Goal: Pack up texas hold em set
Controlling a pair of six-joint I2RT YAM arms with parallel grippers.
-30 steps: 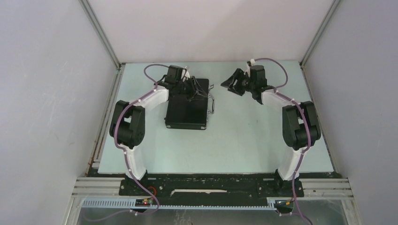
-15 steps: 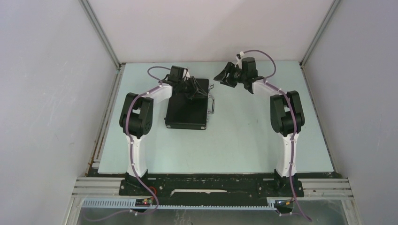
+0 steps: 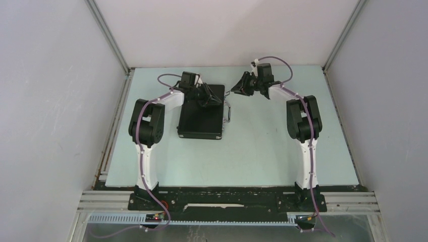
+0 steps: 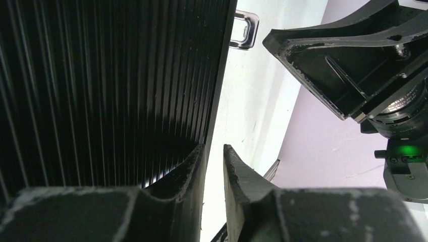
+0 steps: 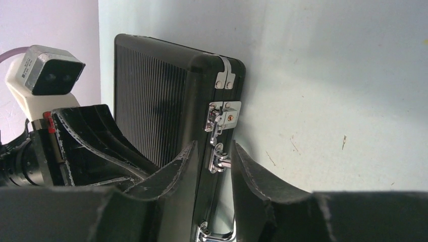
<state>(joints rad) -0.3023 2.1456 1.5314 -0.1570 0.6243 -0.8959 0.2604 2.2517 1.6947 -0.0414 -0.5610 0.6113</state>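
Now, right gripper nearer case — jaws narrower

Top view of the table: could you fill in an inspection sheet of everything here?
Surface: pale table, a few faint marks.
Job's things: black case closed and lying flat, silver handle on the side toward the right arm; no chips or cards seen.
Clutter: nothing seen.
Grippers: left gripper narrowly open at the case's lid edge; right gripper is just short of the case's side beside a silver latch, grip unclear.
Cables: a purple cable runs along each arm.
Surroundings: plain pale walls.
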